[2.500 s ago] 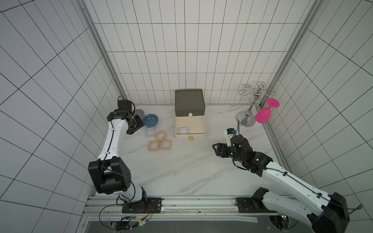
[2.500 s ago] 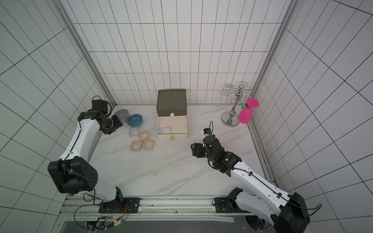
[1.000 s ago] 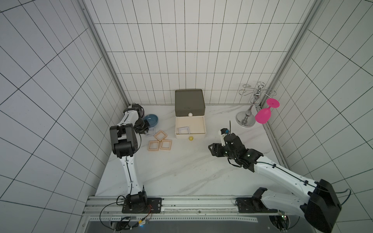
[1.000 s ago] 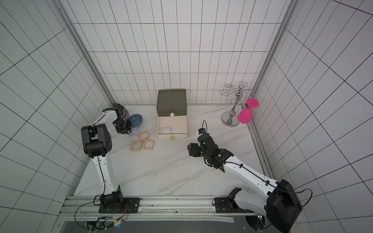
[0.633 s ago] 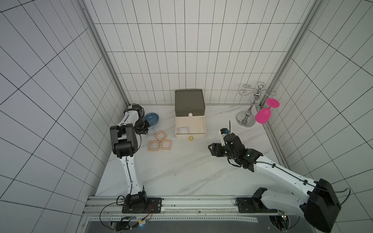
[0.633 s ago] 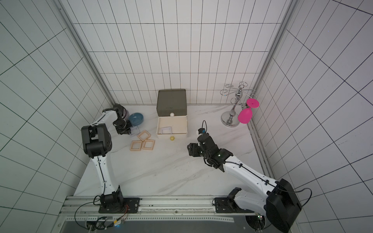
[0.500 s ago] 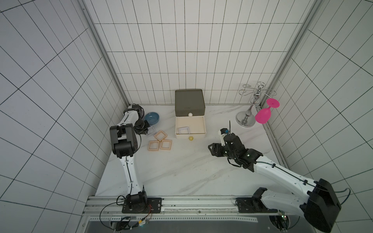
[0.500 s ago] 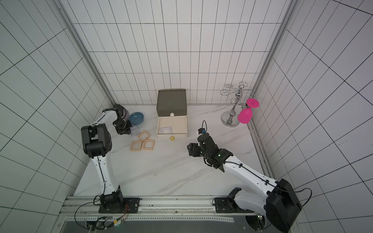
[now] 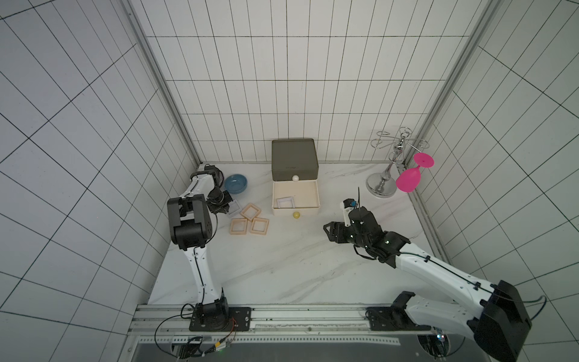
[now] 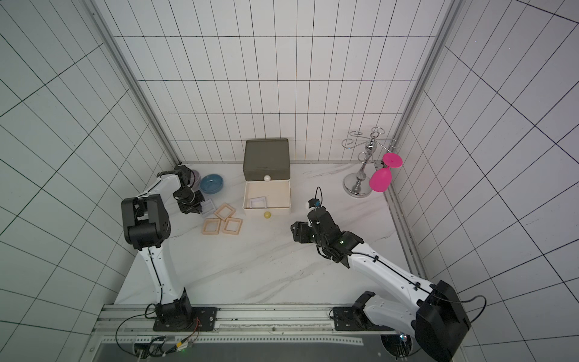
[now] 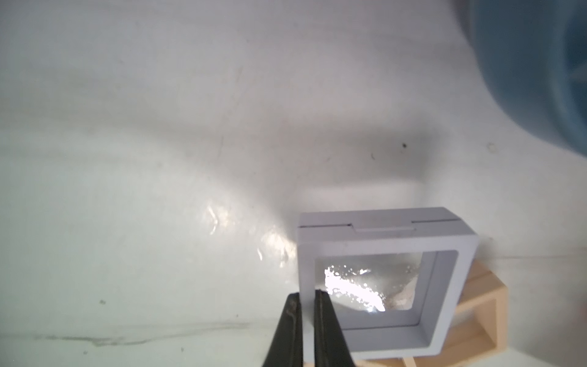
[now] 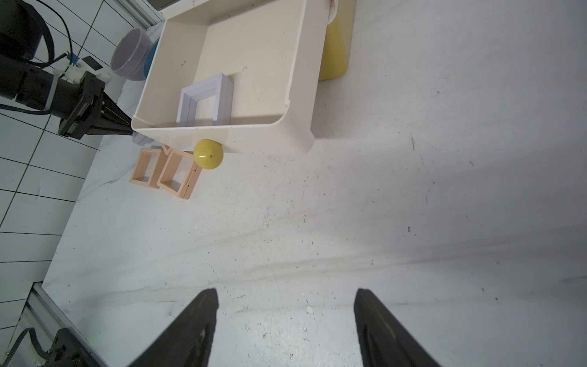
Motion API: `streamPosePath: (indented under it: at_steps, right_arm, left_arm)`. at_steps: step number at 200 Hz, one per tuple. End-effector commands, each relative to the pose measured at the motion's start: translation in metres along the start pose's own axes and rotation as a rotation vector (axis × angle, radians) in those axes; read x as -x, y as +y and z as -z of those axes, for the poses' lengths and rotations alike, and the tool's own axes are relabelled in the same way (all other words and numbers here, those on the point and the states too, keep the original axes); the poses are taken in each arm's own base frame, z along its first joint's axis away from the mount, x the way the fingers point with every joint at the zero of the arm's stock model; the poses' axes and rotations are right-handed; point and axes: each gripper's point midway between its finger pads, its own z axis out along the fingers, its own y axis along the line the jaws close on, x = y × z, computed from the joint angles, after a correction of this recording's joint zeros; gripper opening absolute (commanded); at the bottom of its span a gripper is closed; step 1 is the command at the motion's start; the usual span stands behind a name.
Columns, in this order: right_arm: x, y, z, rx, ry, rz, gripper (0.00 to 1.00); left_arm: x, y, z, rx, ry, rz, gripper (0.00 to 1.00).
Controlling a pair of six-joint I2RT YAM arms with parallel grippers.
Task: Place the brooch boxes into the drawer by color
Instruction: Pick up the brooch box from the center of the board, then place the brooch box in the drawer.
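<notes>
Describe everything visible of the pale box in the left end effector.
The pale box is a square lavender-white frame, seemingly matte plastic, around a clear window, with a seam and flat tab along one side wall. The left end effector pinches one rail, one finger outside, one over the window. It lies low over the table beside a peach box; whether it touches either is unclear.

Lavender box (image 11: 384, 241) tilted onto one of three peach boxes (image 9: 259, 226), second lavender box (image 9: 285, 202) lying flat in open drawer (image 9: 305, 194)
</notes>
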Motion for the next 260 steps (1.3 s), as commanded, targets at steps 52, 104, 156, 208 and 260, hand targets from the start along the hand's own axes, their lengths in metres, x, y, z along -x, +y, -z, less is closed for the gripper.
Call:
streamPosePath:
  at_steps: [52,104,156,208,260]
  right_arm:
    - [0.015,0.007,0.021,0.023,-0.068,-0.037,0.72]
    - [0.02,0.0,0.033,-0.011,-0.103,-0.044,0.72]
    - [0.013,-0.01,0.04,-0.037,-0.107,-0.06,0.72]
    - [0.009,-0.015,0.04,-0.047,-0.105,-0.08,0.72]
    - [0.008,-0.015,0.037,-0.051,-0.099,-0.076,0.72]
  left_arm:
    - [-0.034,-0.054,0.142,-0.192,-0.209,-0.149,0.0]
    - [-0.101,-0.146,0.179,-0.271,-0.255,-0.396,0.0]
    - [-0.134,-0.193,0.166,-0.326,-0.225,-0.478,0.0]
    - [-0.144,-0.224,0.136,-0.307,-0.2,-0.528,0.0]
    - [-0.136,-0.222,0.104,-0.223,-0.18,-0.527,0.0]
